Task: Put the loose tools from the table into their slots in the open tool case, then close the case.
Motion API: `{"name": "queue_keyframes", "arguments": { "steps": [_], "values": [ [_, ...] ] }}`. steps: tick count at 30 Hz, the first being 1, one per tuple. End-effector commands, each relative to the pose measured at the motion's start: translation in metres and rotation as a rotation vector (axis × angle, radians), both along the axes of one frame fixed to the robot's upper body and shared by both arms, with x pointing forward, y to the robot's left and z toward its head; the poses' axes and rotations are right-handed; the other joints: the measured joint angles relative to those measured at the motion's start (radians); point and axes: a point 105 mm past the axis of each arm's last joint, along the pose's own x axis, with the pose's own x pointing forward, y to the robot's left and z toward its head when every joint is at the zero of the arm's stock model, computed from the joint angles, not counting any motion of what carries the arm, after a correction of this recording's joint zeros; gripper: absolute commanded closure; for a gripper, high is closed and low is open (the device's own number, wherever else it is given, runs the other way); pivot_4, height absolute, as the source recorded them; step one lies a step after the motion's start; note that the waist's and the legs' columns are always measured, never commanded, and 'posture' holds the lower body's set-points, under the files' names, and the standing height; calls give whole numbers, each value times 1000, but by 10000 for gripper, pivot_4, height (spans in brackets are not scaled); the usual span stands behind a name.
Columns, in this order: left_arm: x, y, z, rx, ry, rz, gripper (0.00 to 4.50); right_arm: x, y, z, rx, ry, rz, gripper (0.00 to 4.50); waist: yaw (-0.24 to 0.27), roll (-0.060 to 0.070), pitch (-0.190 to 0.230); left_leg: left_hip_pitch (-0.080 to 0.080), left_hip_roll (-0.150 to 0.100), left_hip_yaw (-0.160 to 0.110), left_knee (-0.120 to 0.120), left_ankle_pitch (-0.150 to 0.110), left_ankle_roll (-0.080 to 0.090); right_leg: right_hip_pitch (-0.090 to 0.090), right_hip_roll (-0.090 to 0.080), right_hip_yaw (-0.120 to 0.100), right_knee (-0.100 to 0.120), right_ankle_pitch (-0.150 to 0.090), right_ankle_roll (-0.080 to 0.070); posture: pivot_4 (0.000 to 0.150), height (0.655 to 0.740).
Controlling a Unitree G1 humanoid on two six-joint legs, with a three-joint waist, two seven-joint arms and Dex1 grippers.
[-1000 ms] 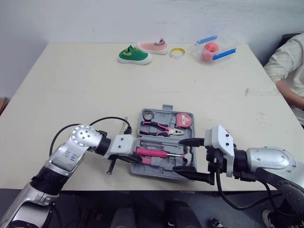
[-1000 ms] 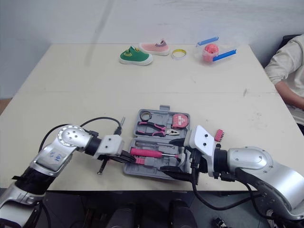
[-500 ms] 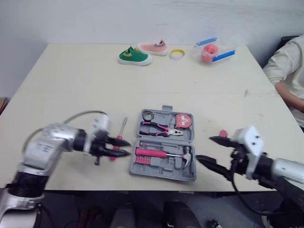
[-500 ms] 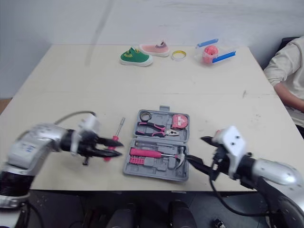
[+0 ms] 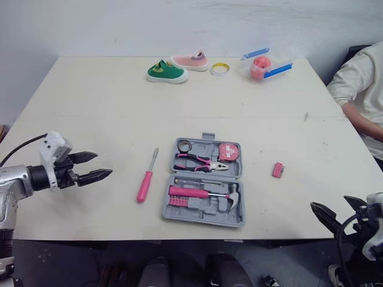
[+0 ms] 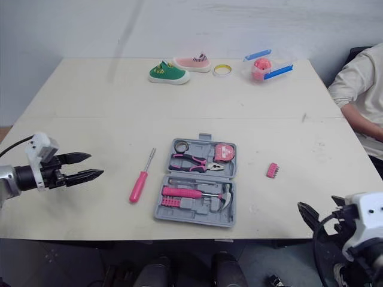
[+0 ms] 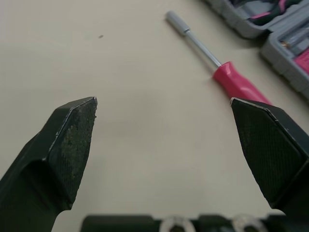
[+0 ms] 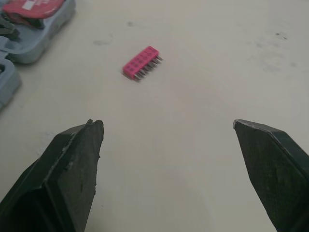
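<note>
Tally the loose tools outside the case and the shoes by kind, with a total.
Screwdriver: 1
Bit holder: 1
Shoes: 2
Total: 4

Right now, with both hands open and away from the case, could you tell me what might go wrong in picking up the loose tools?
1. The screwdriver lies flat beside the tool case; the left hand could roll it or shove it into the case.
2. The bit holder is small and low on the table; the right hand may push it rather than grip it.
3. A poorly seated tool might stop the case closing.
</note>
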Motion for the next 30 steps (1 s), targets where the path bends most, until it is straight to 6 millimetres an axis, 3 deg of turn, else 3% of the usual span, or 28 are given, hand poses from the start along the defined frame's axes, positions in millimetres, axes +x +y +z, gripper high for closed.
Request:
{"name": "queue_keyframes", "arguments": {
  "steps": [1,5,12,17,23,30],
  "values": [
    [-13,-82,34,-55,-74,-384,274,31,39,7,75,-99,-2,0,0,0,0,-1,0,0,0,0,0,0,0,0,1,0,0,1500,7400],
    [-37,-135,52,-64,-124,-689,274,55,62,4,93,-113,-21,0,-5,0,0,-1,-1,0,1,1,-1,-1,-1,0,2,0,0,1500,7400],
    [-46,-194,88,-100,-359,-953,274,94,68,-25,108,-53,-219,0,-16,1,1,-2,-4,0,3,4,-1,-2,3,1,5,0,1,1500,7400],
    [-59,-203,88,-156,-246,-1119,274,114,68,-37,108,-48,-285,0,-19,2,1,-1,-4,1,2,7,-6,-4,7,7,6,0,1,1500,7400],
    [-58,-208,89,-175,-232,-1144,274,130,59,-40,108,-71,-347,0,-18,2,1,-2,-4,1,2,5,-3,-5,7,9,6,1,2,1500,7400],
    [-59,-207,87,-168,-240,-1137,274,116,47,-45,76,-58,-412,0,-17,2,1,-2,-4,1,3,5,-3,-4,7,9,6,1,2,1500,7400]
  ]
}}
